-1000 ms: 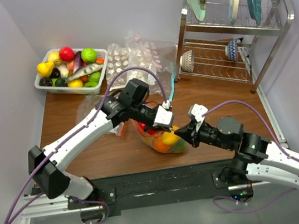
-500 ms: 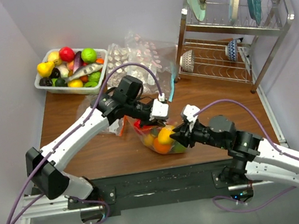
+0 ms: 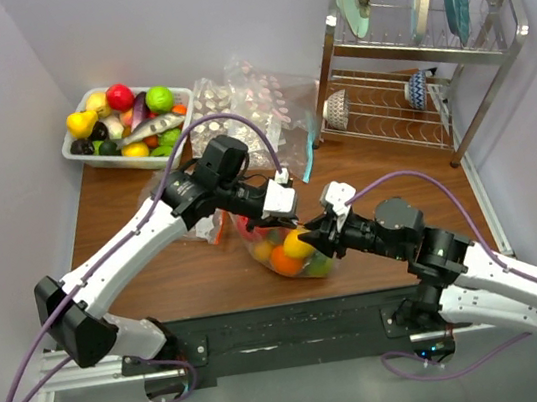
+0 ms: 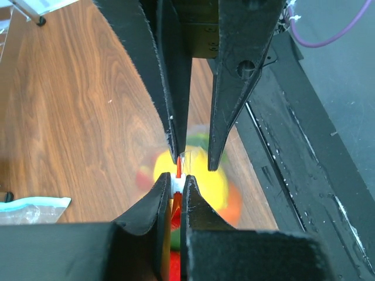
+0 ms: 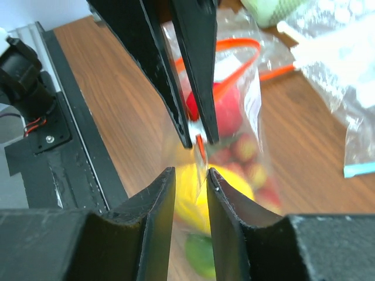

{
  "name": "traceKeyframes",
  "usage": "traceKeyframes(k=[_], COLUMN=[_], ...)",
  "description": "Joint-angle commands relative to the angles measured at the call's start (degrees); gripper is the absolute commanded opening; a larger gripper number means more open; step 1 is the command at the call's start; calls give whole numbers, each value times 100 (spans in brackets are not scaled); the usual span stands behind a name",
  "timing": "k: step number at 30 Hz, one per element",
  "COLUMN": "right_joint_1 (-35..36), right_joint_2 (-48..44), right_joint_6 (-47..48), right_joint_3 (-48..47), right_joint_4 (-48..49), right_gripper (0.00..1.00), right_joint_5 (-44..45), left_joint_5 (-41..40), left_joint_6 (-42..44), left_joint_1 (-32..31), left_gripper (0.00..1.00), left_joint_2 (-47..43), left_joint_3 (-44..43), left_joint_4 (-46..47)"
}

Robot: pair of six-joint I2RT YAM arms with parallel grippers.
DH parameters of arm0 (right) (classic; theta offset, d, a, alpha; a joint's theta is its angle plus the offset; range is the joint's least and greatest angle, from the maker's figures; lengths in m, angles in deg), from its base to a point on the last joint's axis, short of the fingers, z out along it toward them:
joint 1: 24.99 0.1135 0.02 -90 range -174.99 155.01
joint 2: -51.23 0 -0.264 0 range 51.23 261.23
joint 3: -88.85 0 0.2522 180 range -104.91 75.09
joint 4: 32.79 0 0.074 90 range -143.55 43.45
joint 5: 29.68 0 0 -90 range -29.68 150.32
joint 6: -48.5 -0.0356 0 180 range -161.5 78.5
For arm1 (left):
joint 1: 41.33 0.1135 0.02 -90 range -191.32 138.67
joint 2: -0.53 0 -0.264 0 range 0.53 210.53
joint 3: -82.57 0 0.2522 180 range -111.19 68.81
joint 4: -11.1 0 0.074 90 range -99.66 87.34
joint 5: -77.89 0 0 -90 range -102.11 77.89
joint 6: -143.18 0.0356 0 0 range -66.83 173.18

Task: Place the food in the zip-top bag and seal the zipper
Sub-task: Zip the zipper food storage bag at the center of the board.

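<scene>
Clear bag (image 3: 275,232) holding fruit (image 3: 296,245), at 6 o'clock on the desk (image 3: 183,269).
We record the left claw (image 4: 177,179) pinched tight on the zipper (image 4: 178,168), and the right claw (image 5: 191,172) slightly parted around the bag's edge.

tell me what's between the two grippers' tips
Only the mouth of the zip-top bag: the left gripper pinches the zipper, and the right gripper, open, straddles the clear film beside it. Both wrist views show it.
</scene>
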Motion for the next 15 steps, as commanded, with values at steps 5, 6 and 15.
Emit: traceKeyframes(k=[5,6,15], right_joint_1=[5,5,13], right_joint_2=[284,301,556], right_joint_6=[354,363,372], right_joint_3=[-533,-533,-551], right_joint_4=[140,175,166], right_gripper=[24,23,13], right_joint_5=[-360,-378,-642], left_joint_5=[374,383,400], left_joint_6=[-22,-31,13], left_joint_1=[-104,-121,-130], left_gripper=[0,0,0], left_joint_2=[-112,-103,-130], left_joint_3=[-287,-296,-278], left_joint_4=[-17,-17,-43])
